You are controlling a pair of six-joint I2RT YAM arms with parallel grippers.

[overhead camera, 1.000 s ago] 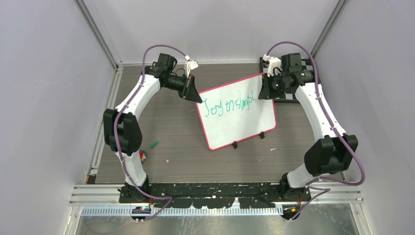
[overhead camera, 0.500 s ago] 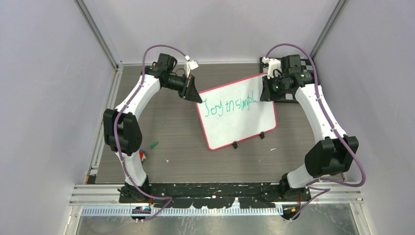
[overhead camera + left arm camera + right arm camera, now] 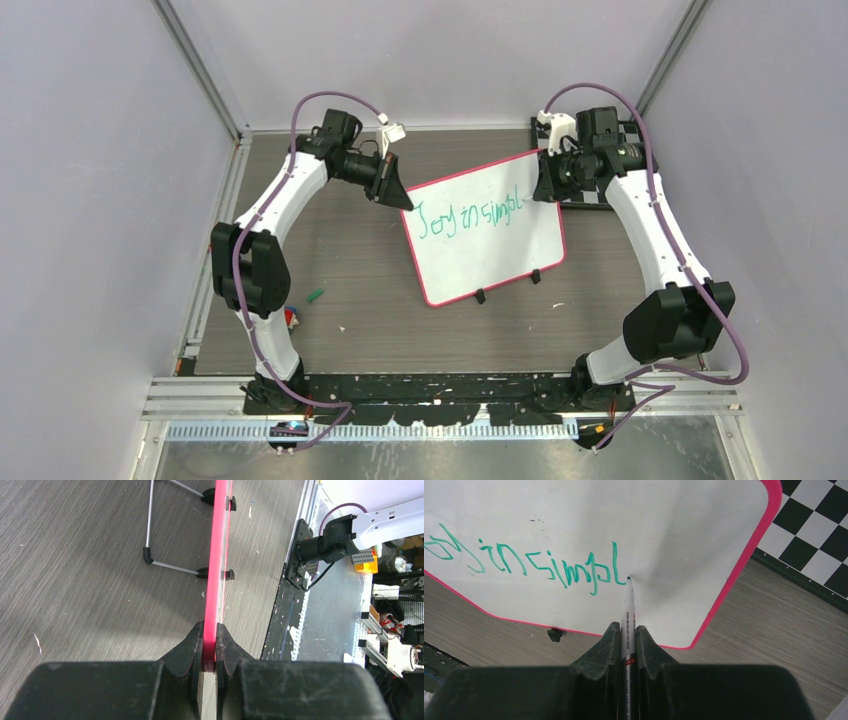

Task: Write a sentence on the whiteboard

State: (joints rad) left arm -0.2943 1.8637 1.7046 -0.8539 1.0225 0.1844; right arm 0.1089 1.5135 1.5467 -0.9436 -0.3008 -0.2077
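Observation:
The whiteboard [image 3: 487,240] stands tilted on a wire stand mid-table, with a pink-red rim and two black clips. Green lettering [image 3: 470,217] on it reads "Joy in simpl", in one line; it also shows in the right wrist view [image 3: 549,565]. My left gripper [image 3: 398,196] is shut on the board's left rim [image 3: 214,580], seen edge-on in the left wrist view [image 3: 209,630]. My right gripper [image 3: 541,185] is shut on a white marker [image 3: 628,612]. The marker tip [image 3: 628,579] touches the board just right of the "l".
A black-and-white checkered board [image 3: 590,160] lies behind the right gripper, also in the right wrist view [image 3: 814,535]. A green marker cap [image 3: 315,296] and a small coloured object [image 3: 292,318] lie near the left arm. Purple walls enclose the table.
The right gripper has barely moved. The lettering looks the same. The left arm has not moved.

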